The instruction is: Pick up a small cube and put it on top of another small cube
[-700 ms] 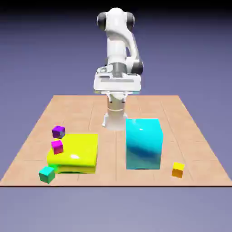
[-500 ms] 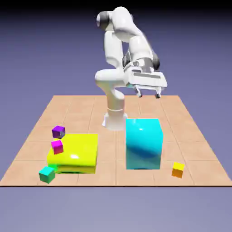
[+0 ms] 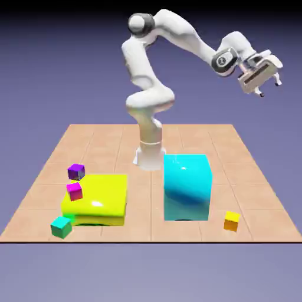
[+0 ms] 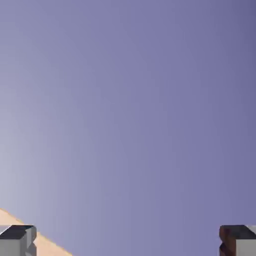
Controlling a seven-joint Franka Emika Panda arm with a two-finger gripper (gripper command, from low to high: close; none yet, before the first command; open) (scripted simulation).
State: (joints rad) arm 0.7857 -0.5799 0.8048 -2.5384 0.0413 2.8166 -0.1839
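Exterior view, left to right: small teal-green cube (image 3: 61, 227) at the bench's (image 3: 141, 231) near-left corner, just beside the yellow block (image 3: 97, 197); big cyan block (image 3: 187, 189) right of middle; fingers (image 3: 269, 89) high at far right, spread wide, holding nothing; cube lies well apart, down and leftward of them, so the reach likely crosses the whole bench

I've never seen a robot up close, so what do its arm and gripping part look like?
The arm is glossy white, with rounded, tube-like sections and dark grey rings at some joints. The gripper has a wide, boxy pale body with a dark strip and two small fingers with dark tips.
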